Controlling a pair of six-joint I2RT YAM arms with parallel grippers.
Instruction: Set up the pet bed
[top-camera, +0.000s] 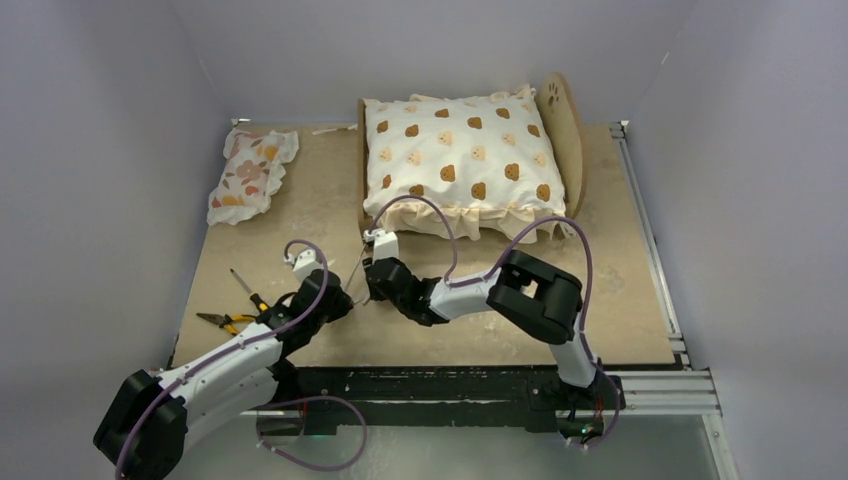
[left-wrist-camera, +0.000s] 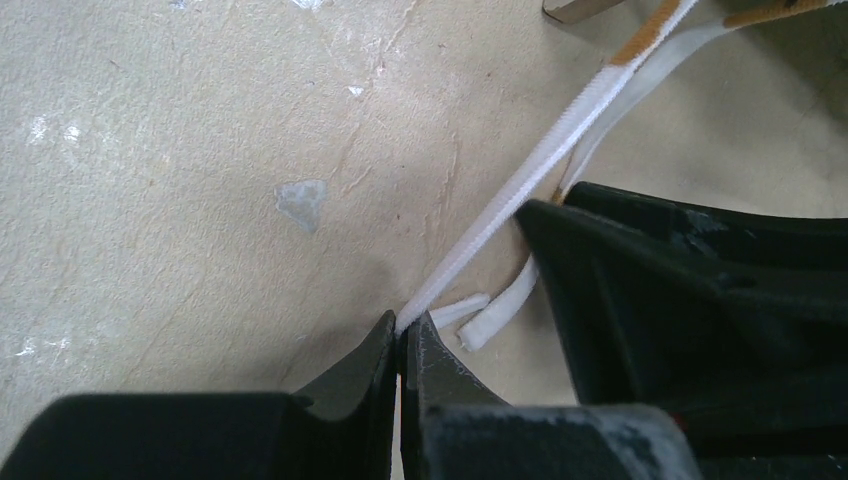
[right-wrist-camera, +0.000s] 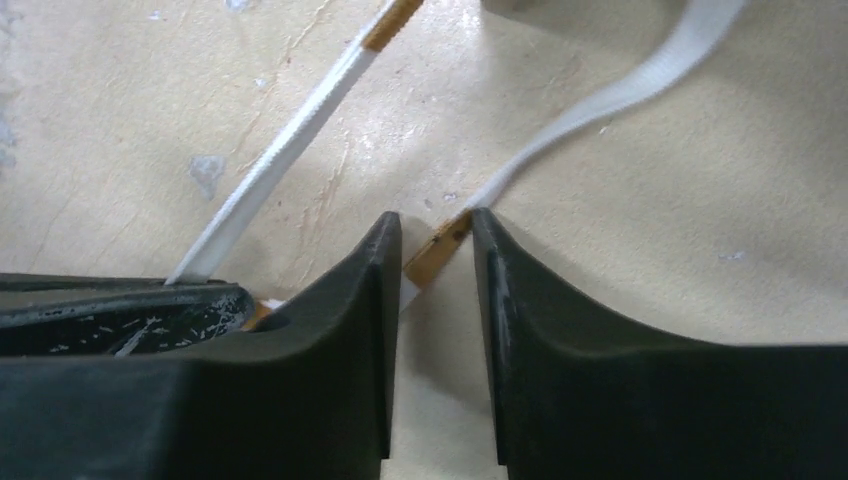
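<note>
Two pincers meet nose to nose on the desk (top-camera: 620, 300), just in front of the bed (top-camera: 362, 170). Your left pincer (left-wrist-camera: 401, 335) is clenched on a taut ribbon (left-wrist-camera: 520, 185), pinching it at the very fingertips. Your right pincer (right-wrist-camera: 437, 245) stands slightly parted, with the brown band of a slack ribbon (right-wrist-camera: 600, 110) lying between its jaws, not squeezed.

Risks, as I judge them:
- So shallow a left hold may let the ribbon slip if you pull.
- The right may close on air if the band shifts.
- Hard tugging could drag the cushion (top-camera: 455, 155) askew.

Both ribbons are flat, woven and limp, white with brown bands. Fingers (right-wrist-camera: 560, 330) are matte black and scuffed. Desk is pale, mottled, scratched. The bed is light wood with a rounded paw-cut headboard (top-camera: 566, 115). It sits at the far centre under the puffy, ruffled bear-print cushion.
</note>
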